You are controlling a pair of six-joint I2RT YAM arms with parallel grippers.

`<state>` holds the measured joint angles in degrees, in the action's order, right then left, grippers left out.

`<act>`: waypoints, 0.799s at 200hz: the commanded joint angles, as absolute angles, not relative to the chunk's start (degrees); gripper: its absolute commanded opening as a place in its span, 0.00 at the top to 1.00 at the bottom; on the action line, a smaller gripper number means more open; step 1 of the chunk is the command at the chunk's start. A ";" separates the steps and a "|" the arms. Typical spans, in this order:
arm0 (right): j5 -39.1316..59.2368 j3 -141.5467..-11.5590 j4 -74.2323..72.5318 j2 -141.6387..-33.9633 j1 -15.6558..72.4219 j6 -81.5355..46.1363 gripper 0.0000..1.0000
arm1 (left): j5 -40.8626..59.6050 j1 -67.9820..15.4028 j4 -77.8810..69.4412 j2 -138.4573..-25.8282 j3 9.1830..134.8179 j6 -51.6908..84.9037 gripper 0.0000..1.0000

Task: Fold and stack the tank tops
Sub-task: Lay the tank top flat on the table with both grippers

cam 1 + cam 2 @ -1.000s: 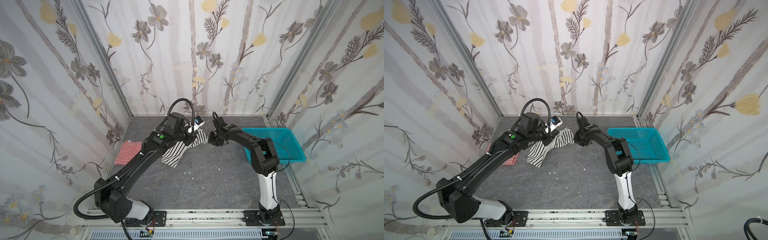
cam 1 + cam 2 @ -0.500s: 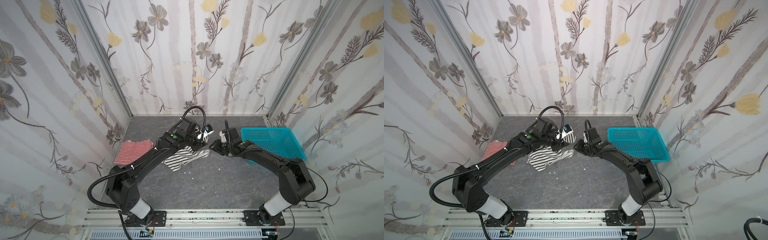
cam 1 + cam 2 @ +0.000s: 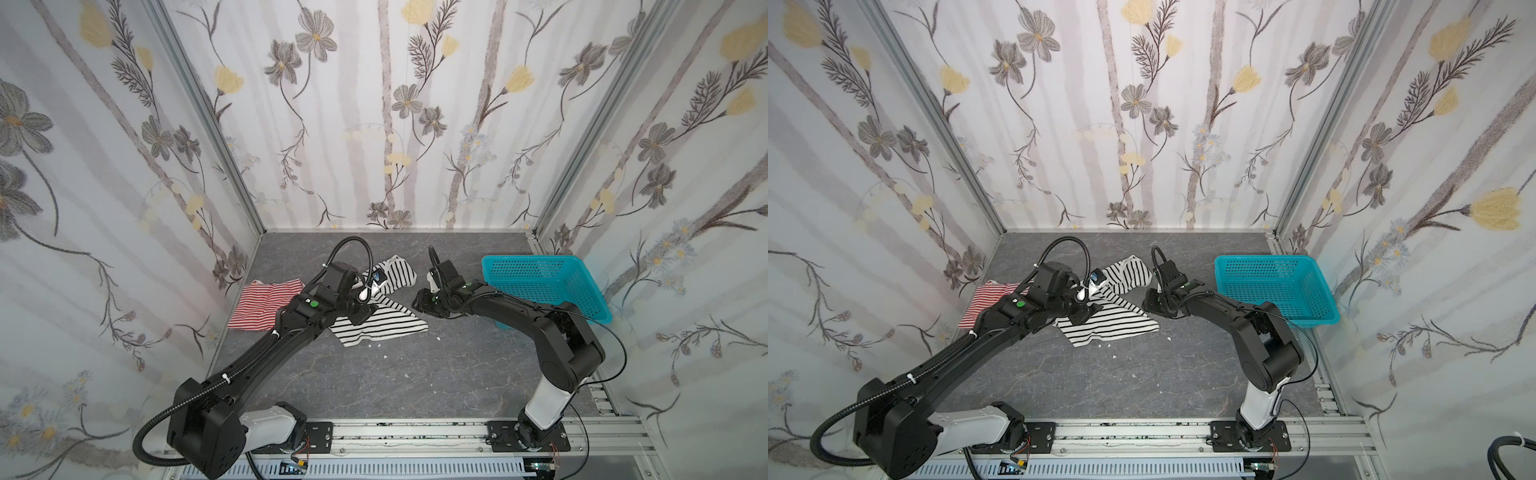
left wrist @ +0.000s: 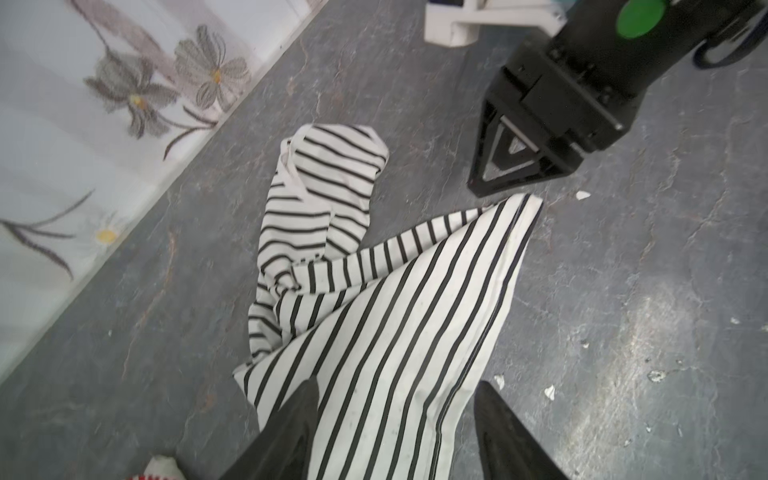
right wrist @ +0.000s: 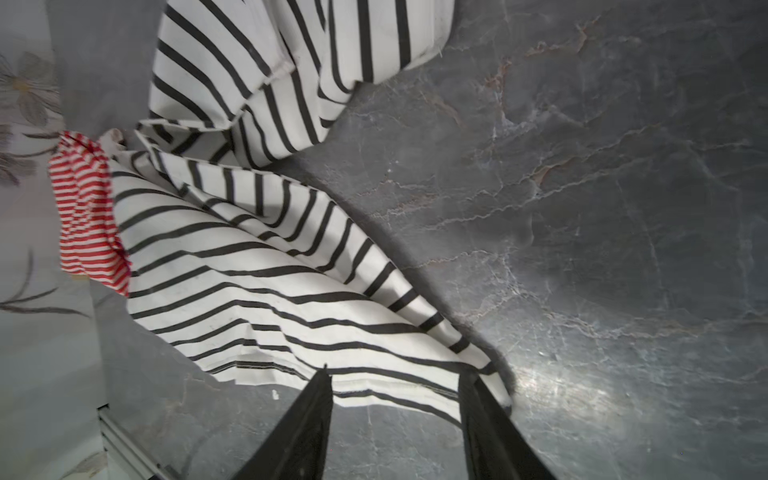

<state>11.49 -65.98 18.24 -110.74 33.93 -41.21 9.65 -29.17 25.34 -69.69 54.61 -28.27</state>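
My left pincer point(image 4: 397, 384) and right pincer point(image 5: 397, 372), jaws apart and empty, sit at opposite hem ends of the rumpled black-and-white striped knit tank top point(image 3: 376, 324) on the grey tabletop point(image 3: 415, 386); its length runs rearward.

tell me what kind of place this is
Probably a robot test booth, not a home: a left arm and right arm bolted to a metal rail, flowered wall panels boxing in a grey table.
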 commanded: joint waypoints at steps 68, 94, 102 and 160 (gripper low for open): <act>6.58 -63.61 20.74 -112.94 36.43 -39.46 0.51 | 13.19 -19.67 25.29 -61.79 41.44 -26.27 0.38; 6.57 -63.91 21.28 -113.03 38.09 -39.29 0.52 | 14.63 -16.42 24.62 -61.35 40.53 -25.85 0.38; 6.99 -63.65 20.74 -112.94 38.06 -39.36 0.54 | 15.20 -15.54 24.50 -61.26 40.54 -25.84 0.38; 6.85 -64.43 20.57 -113.22 37.64 -38.85 0.63 | 16.48 -11.82 23.30 -61.52 40.68 -26.15 0.38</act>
<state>7.11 -63.96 22.39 -113.03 37.89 -39.38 15.20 -12.60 25.06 -61.54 40.69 -26.06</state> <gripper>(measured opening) 0.374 0.617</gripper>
